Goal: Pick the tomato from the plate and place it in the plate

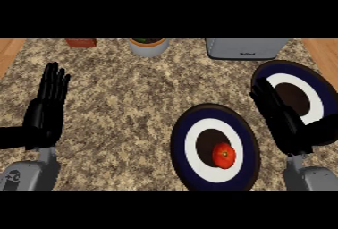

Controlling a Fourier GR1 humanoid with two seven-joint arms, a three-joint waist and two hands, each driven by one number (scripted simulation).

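We judged the task unstarted: the round red tomato [224, 155] sat on the dark-blue-and-white plate [198, 123] near the speckled surface's [132, 98] front edge, both black hands [48, 107] [280, 114] straight-fingered, holding nothing, the matching right-edge plate [314, 85] unfilled.

A red tomato [224, 155] lies on a near plate [191, 172] ringed navy, white and dark brown, like the far plate [325, 85], over a speckled brown-and-beige tabletop [125, 103], with black robot hands, the left robot hand [46, 112] and the right robot hand [280, 116], on grey forearms.
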